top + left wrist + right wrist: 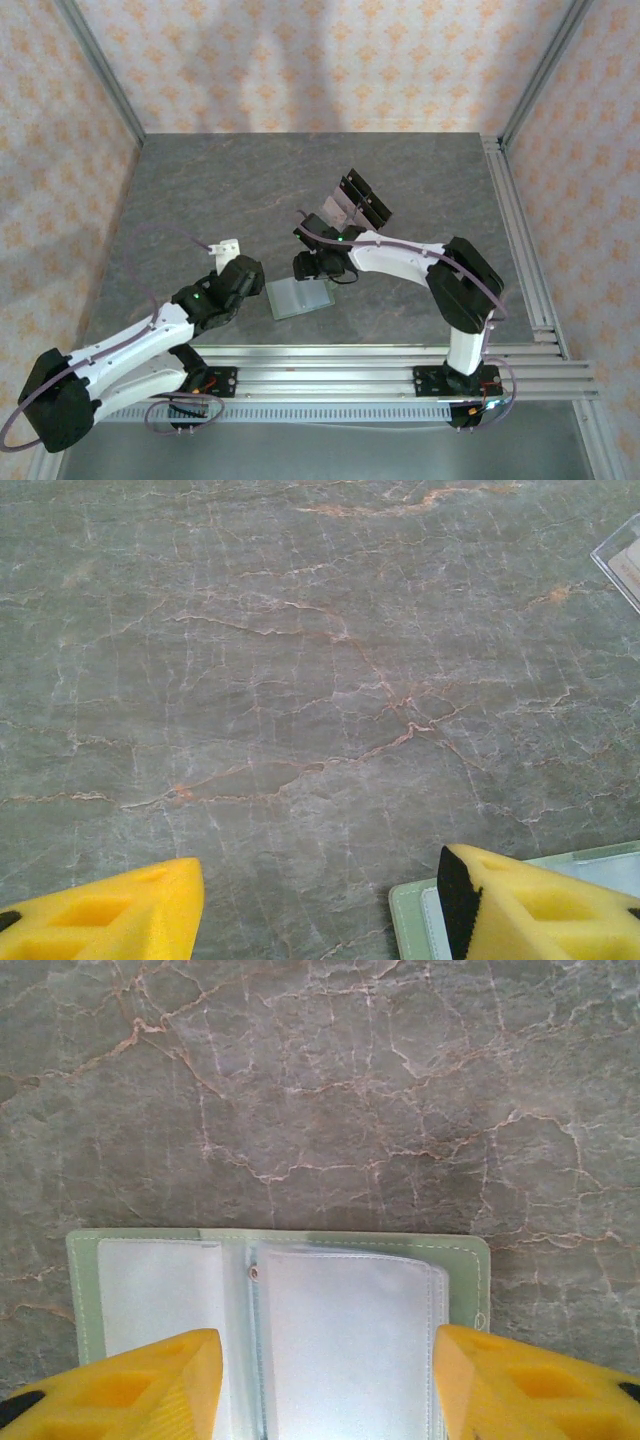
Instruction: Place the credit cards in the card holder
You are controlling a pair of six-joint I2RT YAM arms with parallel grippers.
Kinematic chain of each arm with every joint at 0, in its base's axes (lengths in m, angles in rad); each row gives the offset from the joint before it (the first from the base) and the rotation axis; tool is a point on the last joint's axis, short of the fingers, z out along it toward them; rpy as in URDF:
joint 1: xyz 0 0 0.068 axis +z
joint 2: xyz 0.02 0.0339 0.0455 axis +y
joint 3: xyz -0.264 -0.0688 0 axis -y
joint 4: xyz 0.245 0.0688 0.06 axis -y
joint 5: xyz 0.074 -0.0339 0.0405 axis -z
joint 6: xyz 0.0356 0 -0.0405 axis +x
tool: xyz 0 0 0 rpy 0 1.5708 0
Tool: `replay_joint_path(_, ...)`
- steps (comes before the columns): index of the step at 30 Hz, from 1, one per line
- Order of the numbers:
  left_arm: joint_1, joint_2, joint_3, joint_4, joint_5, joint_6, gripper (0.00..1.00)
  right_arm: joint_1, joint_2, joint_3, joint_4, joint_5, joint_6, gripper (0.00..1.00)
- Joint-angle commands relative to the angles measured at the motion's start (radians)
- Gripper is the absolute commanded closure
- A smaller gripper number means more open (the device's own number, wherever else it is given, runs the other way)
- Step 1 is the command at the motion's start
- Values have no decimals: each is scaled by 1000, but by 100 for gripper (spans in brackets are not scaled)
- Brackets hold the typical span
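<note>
Bright diffuse light, soft shadows, sharp focus, glare on card holder

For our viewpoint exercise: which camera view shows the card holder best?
Right wrist view: the card holder lies open, clear sleeves and green border plain to see. The top external view shows it small, between the two arms. The left wrist view catches a corner behind a yellow finger.
</note>
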Motion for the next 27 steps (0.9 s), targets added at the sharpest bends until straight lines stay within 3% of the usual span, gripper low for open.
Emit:
replay_joint_path(1,-4,5,-2,30,-6,1,36,5,11,-20,-15,48,-23,42)
replay_joint_path(27,-3,46,-2,63,4,1,36,30,-48,-63,23,2,13,43)
